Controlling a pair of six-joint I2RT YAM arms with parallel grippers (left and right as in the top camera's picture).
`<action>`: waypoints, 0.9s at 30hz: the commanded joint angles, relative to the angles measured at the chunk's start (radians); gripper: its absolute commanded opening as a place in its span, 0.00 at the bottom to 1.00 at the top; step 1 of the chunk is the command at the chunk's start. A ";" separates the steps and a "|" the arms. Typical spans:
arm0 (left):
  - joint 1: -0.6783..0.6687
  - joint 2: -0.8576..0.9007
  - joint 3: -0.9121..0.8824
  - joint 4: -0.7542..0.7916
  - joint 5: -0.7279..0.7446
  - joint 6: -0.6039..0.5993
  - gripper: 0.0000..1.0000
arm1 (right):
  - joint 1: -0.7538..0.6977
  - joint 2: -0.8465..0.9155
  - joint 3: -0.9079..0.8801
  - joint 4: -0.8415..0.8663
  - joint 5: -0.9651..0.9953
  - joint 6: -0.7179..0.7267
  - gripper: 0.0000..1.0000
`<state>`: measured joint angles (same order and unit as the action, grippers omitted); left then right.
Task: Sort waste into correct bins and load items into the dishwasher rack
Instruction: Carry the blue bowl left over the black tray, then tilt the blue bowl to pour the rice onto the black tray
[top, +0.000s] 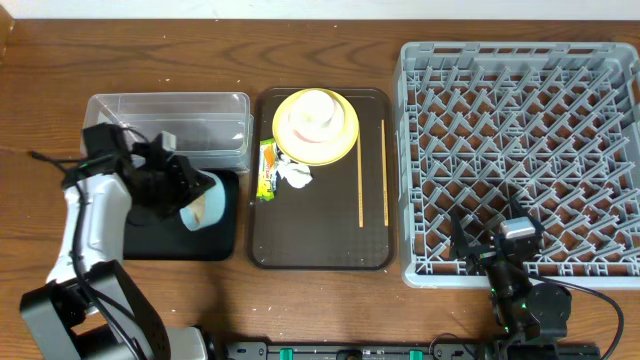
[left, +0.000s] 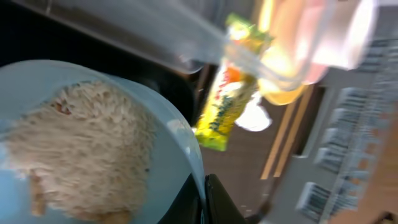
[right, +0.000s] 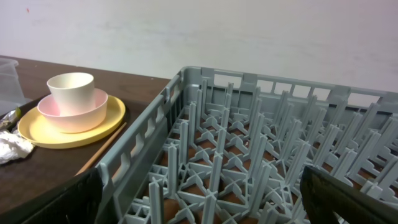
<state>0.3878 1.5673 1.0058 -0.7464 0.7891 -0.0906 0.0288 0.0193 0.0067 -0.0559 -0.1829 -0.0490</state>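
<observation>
My left gripper (top: 186, 190) is shut on the rim of the light blue bowl (top: 213, 200) and holds it tipped on its side over the black tray (top: 190, 245). In the left wrist view my fingers (left: 202, 200) pinch the bowl's rim (left: 177, 134), and the rice heap (left: 81, 155) sits inside the bowl. The clear tub (top: 170, 118) lies just behind. The snack wrapper (top: 267, 170), the tissue (top: 295, 175) and the chopsticks (top: 372, 172) lie on the brown serving tray. The yellow plate (top: 340, 145) carries the pink bowl (right: 71, 113) and the white cup (top: 313, 110). My right gripper (top: 495, 245) is open and empty over the grey rack's (top: 520, 120) front left corner.
The brown serving tray (top: 320, 235) sits between the black tray and the rack. The rack's upright pegs (right: 214, 168) stand right under my right fingers (right: 199, 199). Bare wooden table shows at the front and far left.
</observation>
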 joint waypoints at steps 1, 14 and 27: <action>0.053 -0.013 -0.006 0.004 0.187 0.053 0.06 | 0.010 0.000 -0.001 -0.004 0.006 -0.012 0.99; 0.293 -0.013 -0.155 0.210 0.520 0.057 0.07 | 0.010 0.000 -0.001 -0.004 0.006 -0.012 0.99; 0.456 -0.013 -0.220 0.240 0.715 0.058 0.06 | 0.010 0.000 -0.001 -0.004 0.006 -0.012 0.99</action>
<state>0.8406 1.5669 0.7879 -0.5121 1.3834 -0.0479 0.0288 0.0193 0.0067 -0.0555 -0.1829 -0.0494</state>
